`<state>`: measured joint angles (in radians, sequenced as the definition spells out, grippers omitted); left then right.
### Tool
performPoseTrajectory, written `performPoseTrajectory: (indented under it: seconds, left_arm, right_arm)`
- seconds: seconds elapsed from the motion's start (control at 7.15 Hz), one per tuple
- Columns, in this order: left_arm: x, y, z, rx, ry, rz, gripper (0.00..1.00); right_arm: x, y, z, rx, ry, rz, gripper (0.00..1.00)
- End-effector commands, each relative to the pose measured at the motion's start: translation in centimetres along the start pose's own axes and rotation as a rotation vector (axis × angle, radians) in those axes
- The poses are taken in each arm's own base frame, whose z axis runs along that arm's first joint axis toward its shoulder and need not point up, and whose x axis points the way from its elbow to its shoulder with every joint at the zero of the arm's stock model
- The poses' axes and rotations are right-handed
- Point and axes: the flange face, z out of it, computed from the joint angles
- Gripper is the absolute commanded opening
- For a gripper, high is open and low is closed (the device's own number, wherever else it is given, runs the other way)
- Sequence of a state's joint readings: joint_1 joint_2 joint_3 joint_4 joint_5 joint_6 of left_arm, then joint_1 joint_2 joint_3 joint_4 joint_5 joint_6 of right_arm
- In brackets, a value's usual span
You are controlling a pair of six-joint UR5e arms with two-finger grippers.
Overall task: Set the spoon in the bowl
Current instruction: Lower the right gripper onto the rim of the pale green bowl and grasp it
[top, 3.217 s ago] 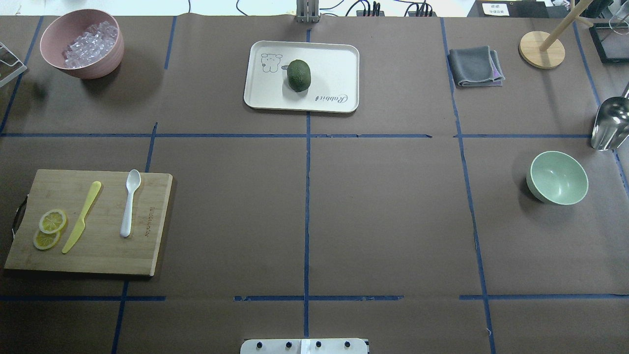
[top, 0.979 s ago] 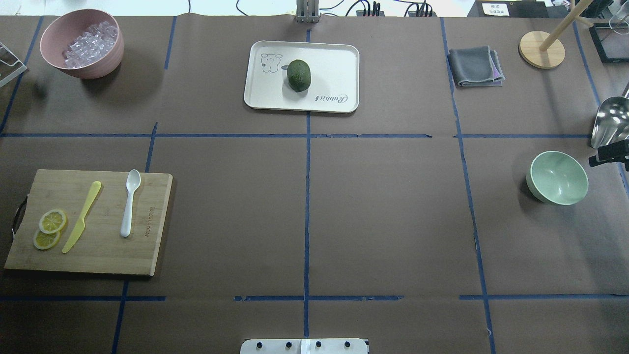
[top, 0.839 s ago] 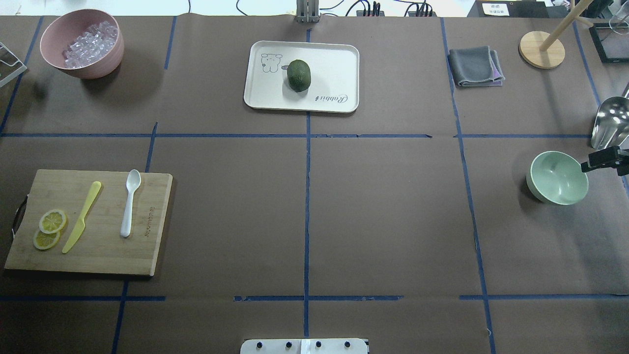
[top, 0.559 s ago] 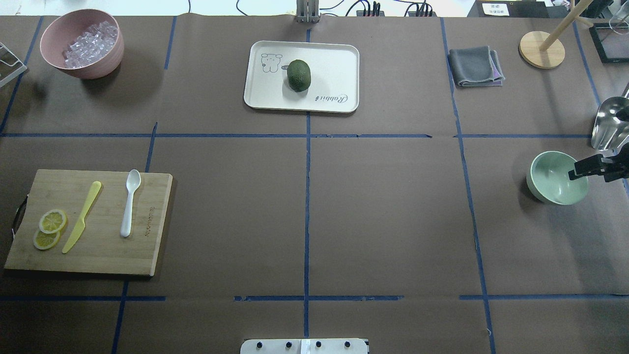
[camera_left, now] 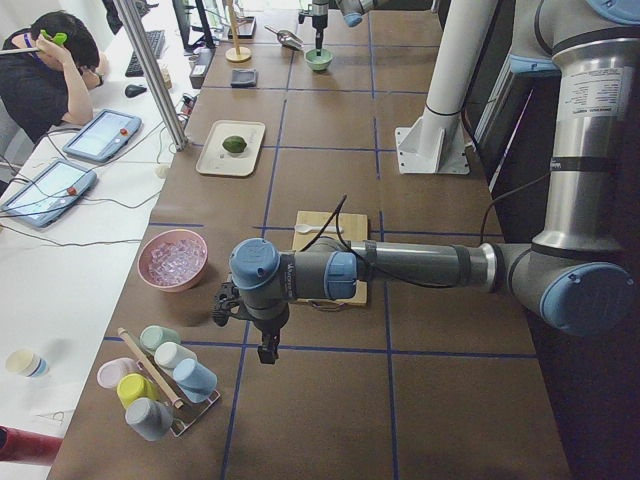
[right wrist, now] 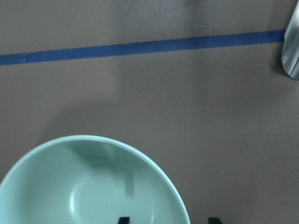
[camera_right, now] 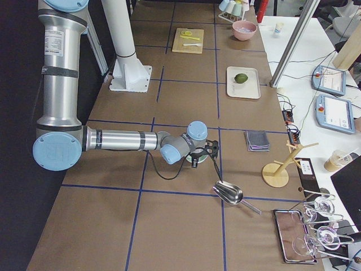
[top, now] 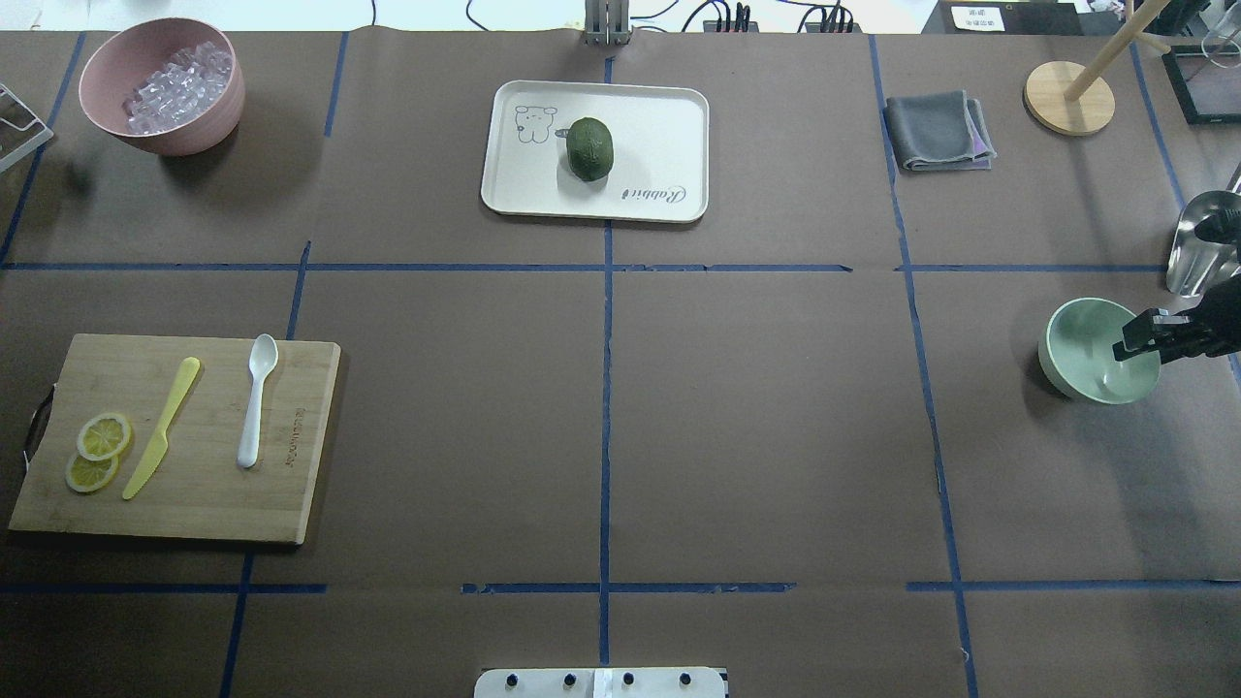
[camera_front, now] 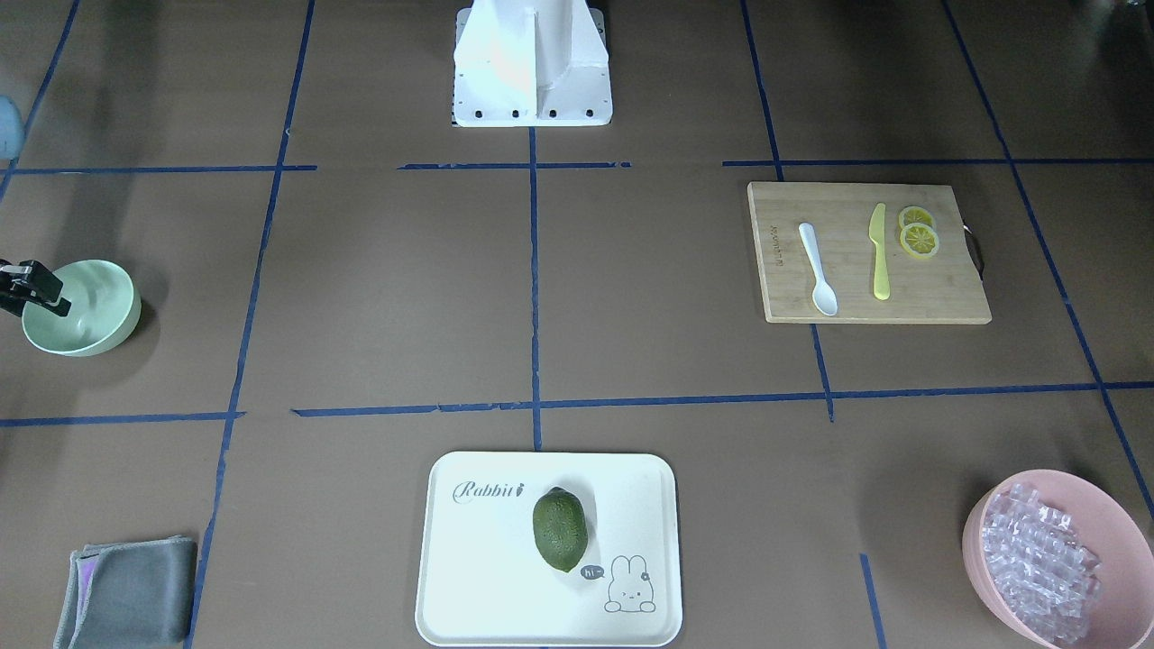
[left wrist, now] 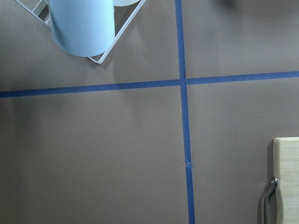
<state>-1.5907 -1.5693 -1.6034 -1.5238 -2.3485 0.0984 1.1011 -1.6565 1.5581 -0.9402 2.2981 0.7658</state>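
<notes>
Overhead view. Spoon [top: 254, 397] flat on cutting board [top: 204, 504] at 9 o'clock of desk [top: 776, 436], scoop toward 12; yellow knife [top: 160, 427] just beside, at spoon's 9. Bowl [top: 1086, 354] at desk's 3 o'clock. Right pincer [top: 1136, 334] closing, fingers straddling bowl's 3 o'clock rim. Left pincer [camera_left: 268, 352] above desk beyond board's handle end; open and empty.

We see matt brown paper [top: 756, 417] covering the table. At three o'clock, the small pale mint-green round bowl [top: 1081, 364] looks smooth and softly glossy. At nine o'clock, the small white plastic spoon [top: 255, 399] gleams faintly on a matt, grained rectangular wooden board [top: 213, 494]. The silver metal scoop [top: 1188, 262] shines mirror-bright.
</notes>
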Motion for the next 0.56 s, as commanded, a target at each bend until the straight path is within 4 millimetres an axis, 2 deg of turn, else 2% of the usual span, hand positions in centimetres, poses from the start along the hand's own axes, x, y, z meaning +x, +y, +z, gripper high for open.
performPoseTrajectory:
  seconds: [0.0,0.14,0.28,0.42]
  left_arm:
    - [0.0,0.0,0.0,0.002,0.000,0.001,1.00]
    - [0.1,0.0,-0.1,0.003,0.000,-0.001,1.00]
    - [0.2,-0.1,-0.2,0.006,-0.001,0.003,1.00]
    - [0.2,-0.1,-0.2,0.006,-0.001,0.003,1.00]
  right_arm:
    - [-0.7,0.0,-0.5,0.002,-0.029,-0.008,0.00]
    - [-0.4,-0.3,-2.6,0.000,-0.102,-0.001,0.00]
    - [-0.8,-0.6,-5.6,0.008,-0.178,-0.004,0.00]
    - [-3.2,-0.6,-8.2,0.027,-0.222,-0.022,0.00]
